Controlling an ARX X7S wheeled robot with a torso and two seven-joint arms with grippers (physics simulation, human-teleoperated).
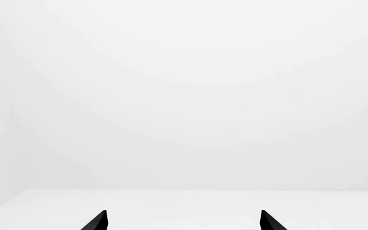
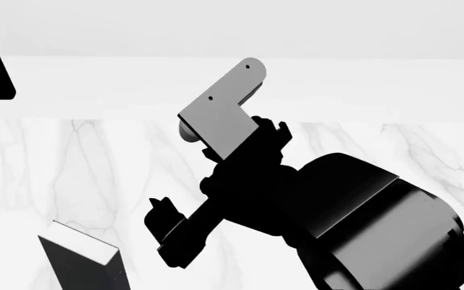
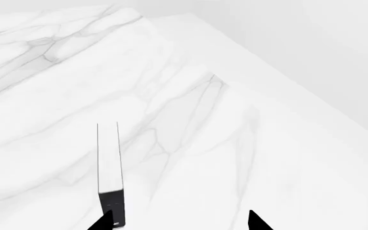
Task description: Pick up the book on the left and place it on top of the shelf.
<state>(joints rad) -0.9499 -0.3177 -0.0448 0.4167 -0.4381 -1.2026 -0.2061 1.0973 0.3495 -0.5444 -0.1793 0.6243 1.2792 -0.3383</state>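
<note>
Book (image 3: pixel 109 167) upright by R gripper (image 3: pixel 180 221); jaws apart, not touching.

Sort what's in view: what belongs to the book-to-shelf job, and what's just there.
Belongs to the job:
- book, standing on edge on the table
- right gripper, open, close to the book

Just there:
- left gripper, open and empty, facing blank white surroundings
- marble table

The shelf is not clearly in view.

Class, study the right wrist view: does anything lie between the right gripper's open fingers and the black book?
Nothing visible does. The book stands upright on the marble table, right beside one fingertip of the right gripper, with only bare tabletop around it.
</note>
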